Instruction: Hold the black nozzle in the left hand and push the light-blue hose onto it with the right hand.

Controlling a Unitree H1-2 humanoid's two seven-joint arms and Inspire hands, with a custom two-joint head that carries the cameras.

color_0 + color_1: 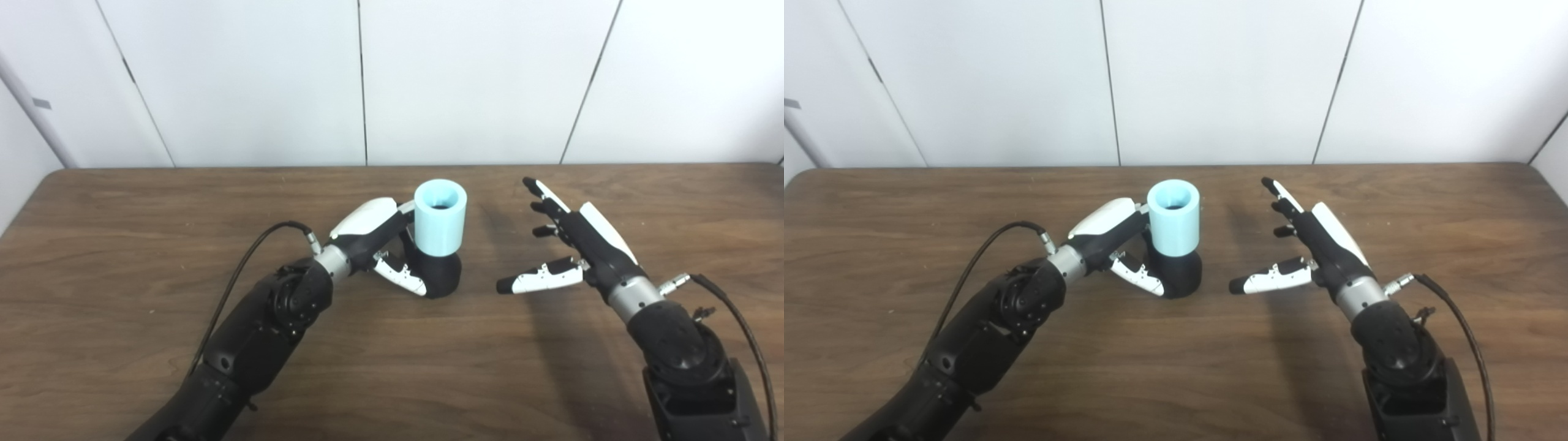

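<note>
The black nozzle (442,274) stands upright on the wooden table (122,233) near the middle. The light-blue hose (440,218), a short wide tube, sits on top of it with its open end up. My left hand (383,242) is open at the nozzle's base on the left, thumb in front, fingers behind. My right hand (566,245) is open and empty, fingers spread, a short way to the right of the hose and not touching it. The same scene shows in the right eye view, with the hose (1173,216) and right hand (1304,245).
The table's far edge meets a white panelled wall (478,79). Cables run from both wrists, the left one (245,263) arching over the table and the right one (729,312) trailing toward the bottom right corner.
</note>
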